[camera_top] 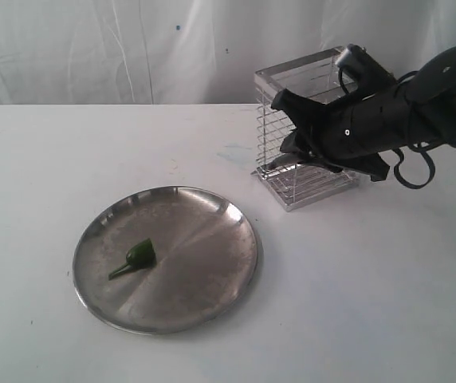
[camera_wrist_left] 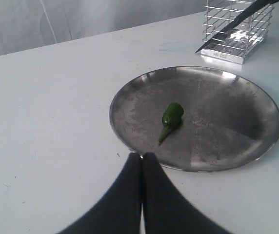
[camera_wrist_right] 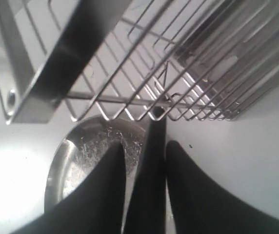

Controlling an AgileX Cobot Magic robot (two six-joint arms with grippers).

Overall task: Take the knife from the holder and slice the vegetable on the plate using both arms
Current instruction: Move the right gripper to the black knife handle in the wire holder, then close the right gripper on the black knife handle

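Here, plate (camera_top: 208, 239) holds vegetable (camera_top: 139, 254); holder (camera_top: 273, 132) holds knife (camera_wrist_left: 227, 30).

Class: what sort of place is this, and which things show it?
Likely a robotics lab set up for kitchen work: white table, steel plate with a chili, wire holder, black robot arm.

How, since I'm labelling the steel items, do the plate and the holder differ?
The plate is round and shallow; the holder is a tall rectangular box. The plate is solid sheet lying flat, the holder an upright cage of thin wires. Both are shiny metal on the white table.
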